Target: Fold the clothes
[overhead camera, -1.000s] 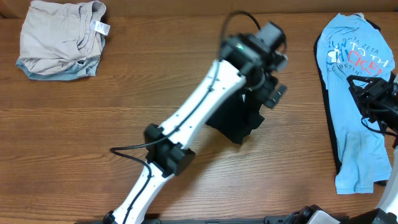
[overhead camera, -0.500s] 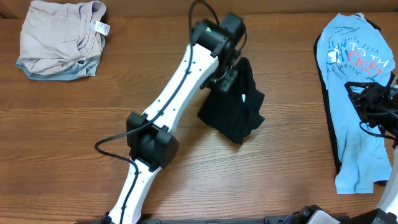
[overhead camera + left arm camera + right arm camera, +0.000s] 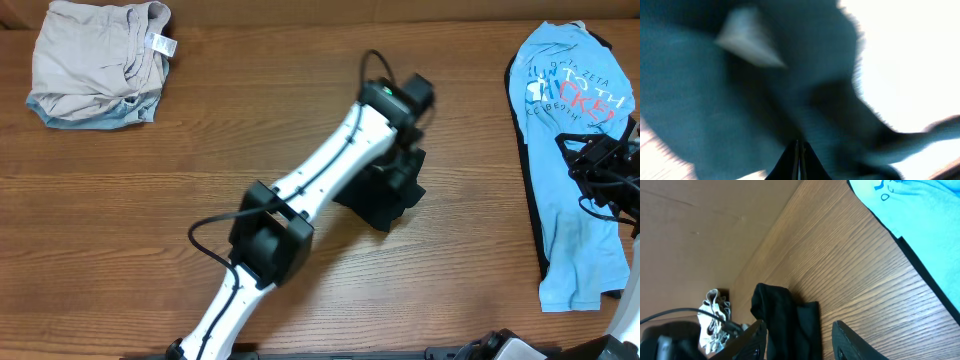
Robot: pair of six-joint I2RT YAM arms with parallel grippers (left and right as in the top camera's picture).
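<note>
Far L, back corner: beige-grey pile (image 3: pixel 95 65), bunched, white tag (image 3: pixel 160 43) showing on top. It sits well apart from both arms, so I read it as parked out of the way, not the piece in hand.

Centre: my left arm (image 3: pixel 330 170) reaches diagonally across the table (image 3: pixel 200 150) to the black garment (image 3: pixel 385 200), which lies crumpled mid-table, not spread flat. On the wrist cam the left gripper (image 3: pixel 798 150) has its fingers pressed together, w/ dark cloth filling the view right at the tips. The pic is too blurred to confirm a fold is actually pinched, but I'd guess that's the intent: take an edge so I can pull the piece out flat before any fold.

R side: light blue T-shirt (image 3: pixel 565 120) lies lengthwise near the R edge, lettering up, roughly flat. The right gripper (image 3: pixel 799 330) hovers over its lower half, fingers spread, nothing btwn them. I judge it's just waiting clear of the centre so the arms don't clash.

Folding proper is not yet begun on the black one, imo.
</note>
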